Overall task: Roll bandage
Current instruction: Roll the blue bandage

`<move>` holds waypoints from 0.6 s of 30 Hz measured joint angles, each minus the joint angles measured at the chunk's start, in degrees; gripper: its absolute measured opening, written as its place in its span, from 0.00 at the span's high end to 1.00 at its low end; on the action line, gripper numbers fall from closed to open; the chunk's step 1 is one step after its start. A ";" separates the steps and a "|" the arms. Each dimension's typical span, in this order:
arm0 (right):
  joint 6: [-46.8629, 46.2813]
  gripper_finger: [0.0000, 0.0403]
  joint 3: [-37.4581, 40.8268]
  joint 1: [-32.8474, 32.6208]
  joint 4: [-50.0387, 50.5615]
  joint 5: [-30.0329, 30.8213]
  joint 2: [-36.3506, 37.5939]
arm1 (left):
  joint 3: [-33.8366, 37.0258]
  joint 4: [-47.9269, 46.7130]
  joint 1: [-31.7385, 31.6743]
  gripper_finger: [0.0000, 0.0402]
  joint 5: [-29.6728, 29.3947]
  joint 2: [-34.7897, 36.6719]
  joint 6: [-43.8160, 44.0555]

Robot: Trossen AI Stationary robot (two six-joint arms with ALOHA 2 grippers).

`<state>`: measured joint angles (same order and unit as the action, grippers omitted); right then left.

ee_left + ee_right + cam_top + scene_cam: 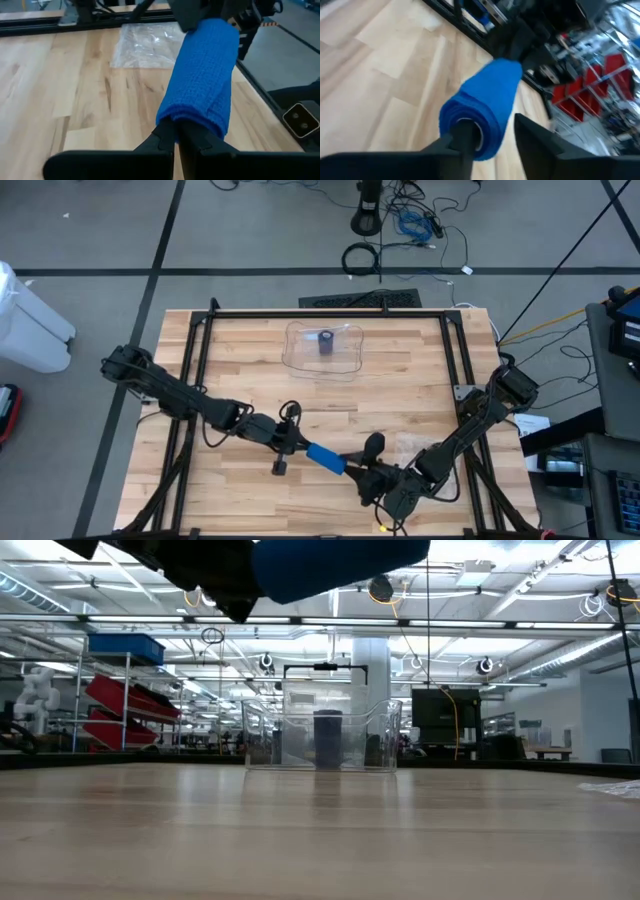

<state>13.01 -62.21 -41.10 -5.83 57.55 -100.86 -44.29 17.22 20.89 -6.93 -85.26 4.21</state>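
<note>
Bandage (325,457), a blue knit roll, is pinched by left hand (303,446); right hand (352,465) grips its core.

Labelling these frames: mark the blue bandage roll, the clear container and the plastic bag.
blue bandage roll (325,457), high view, middle of roll.
clear container (262,740), low view, left wall.
plastic bag (145,45), left wrist view, its centre.

Overhead: straight down on whole wooden table (400,390) and both arms. Low: level across tabletop toward clear container (320,735), room behind. Wrists: close over the table, facing each other from opposite ends of blue bandage (202,75), shared with both others.
</note>
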 joint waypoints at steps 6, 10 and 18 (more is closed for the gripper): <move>-0.14 0.95 0.02 0.11 1.40 -0.38 0.00 | 0.00 0.48 -1.59 0.98 0.83 -1.85 0.04; -1.67 0.98 0.01 0.12 2.41 0.29 0.01 | 0.07 1.17 -1.73 0.98 0.83 -1.68 0.39; -5.13 0.99 -0.11 -0.82 8.08 9.49 0.09 | -0.12 -2.94 -1.86 0.86 -8.67 0.10 0.13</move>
<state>7.89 -62.33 -41.92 2.25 67.05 -100.77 -44.41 14.29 19.03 -15.60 -85.16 4.34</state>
